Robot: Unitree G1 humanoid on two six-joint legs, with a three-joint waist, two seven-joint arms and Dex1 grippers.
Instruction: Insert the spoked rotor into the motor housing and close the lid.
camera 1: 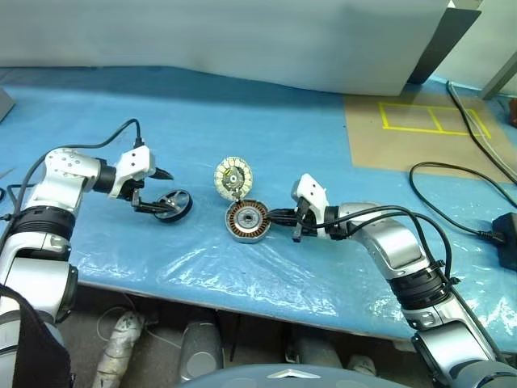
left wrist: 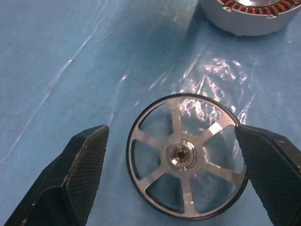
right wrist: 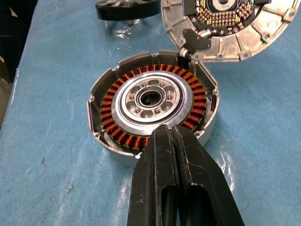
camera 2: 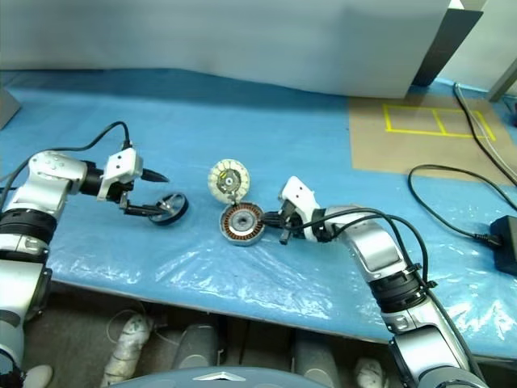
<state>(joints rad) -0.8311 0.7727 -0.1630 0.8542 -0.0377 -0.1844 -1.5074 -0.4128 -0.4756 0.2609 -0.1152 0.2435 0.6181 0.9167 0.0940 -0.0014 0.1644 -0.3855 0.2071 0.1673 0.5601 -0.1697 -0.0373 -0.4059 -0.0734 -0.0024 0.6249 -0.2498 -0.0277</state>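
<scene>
Straddling the spoked rotor (left wrist: 187, 157) on the blue table cover (camera 1: 242, 129) with fingers spread wide and nothing gripped, the left gripper (camera 1: 157, 194) sits well apart from the motor housing (right wrist: 153, 106), whose lid (camera 1: 233, 178) stands open, the right gripper (right wrist: 175, 136) shut and empty at the housing's rim.

Open blue table (camera 1: 266, 145) lies behind the upright lid (camera 1: 233, 177); the cable (camera 1: 452, 186) crosses the right side

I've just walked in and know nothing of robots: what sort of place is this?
Probably a lab or workshop test bench: a table under blue cloth and clear plastic sheet, yellow tape squares on brown board, black cables, and an opened silver motor housing with copper windings.
</scene>
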